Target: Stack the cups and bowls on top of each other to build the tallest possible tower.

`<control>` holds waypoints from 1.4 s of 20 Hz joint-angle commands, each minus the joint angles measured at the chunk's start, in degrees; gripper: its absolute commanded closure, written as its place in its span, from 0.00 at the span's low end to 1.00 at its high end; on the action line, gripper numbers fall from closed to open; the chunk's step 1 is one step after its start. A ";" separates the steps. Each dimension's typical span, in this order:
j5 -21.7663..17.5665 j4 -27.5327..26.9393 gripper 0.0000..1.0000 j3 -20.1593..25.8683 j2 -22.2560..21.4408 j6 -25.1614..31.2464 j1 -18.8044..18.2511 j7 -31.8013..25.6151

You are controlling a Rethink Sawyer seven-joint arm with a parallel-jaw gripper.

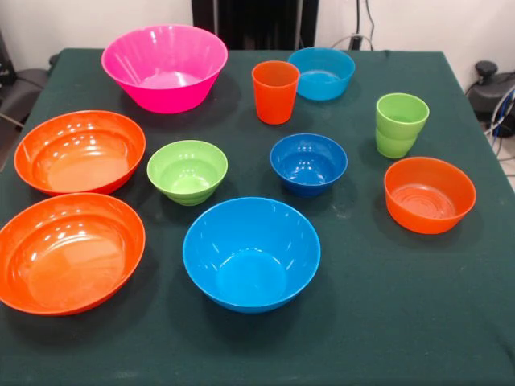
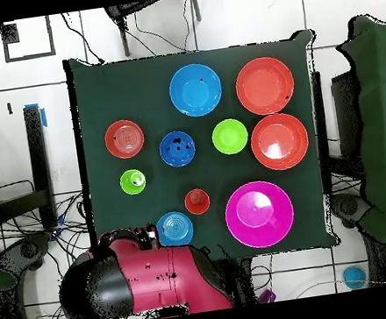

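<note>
Bowls and cups stand apart across a dark green table (image 1: 378,322); nothing is stacked into a tower. Going by the front view, the left edge holds two large orange bowls: one farther back (image 1: 80,151) and one nearer the camera (image 1: 68,252), almost touching rim to rim. Behind them, at the far side, sits the large pink bowl (image 1: 165,66). Just right of the orange pair is the small lime green bowl (image 1: 187,170). Next, near the front middle, comes the large blue bowl (image 1: 251,253). Behind it stands the orange cup (image 1: 275,92), upright, and just to its right at the far edge the light blue bowl (image 1: 322,73). The dark blue bowl (image 1: 308,163) rests between the orange cup and the large blue bowl, slightly right of both. Farther right the lime green cup stands upright. Last, near the right edge, is the small orange bowl (image 1: 430,194), in front of the green cup. All bowls sit open side up and look empty.

In the overhead view the red and black arm (image 2: 147,281) lies folded at the bottom of the table, beside the light blue bowl. The gripper itself can be picked out only in the overhead view.
</note>
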 commanded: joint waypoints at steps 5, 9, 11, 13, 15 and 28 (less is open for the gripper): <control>-1.87 1.73 0.00 2.42 8.18 -1.75 0.15 7.30; -2.34 2.47 0.00 1.95 11.71 -7.32 -0.15 8.75; -2.33 3.35 0.00 2.63 13.40 -10.98 -0.96 8.25; -2.29 3.88 0.00 3.18 14.73 -13.41 -1.69 7.83; -2.22 4.58 0.00 3.73 15.41 -15.28 -2.34 7.41; -2.88 3.92 0.00 3.41 24.30 -27.57 -2.31 8.90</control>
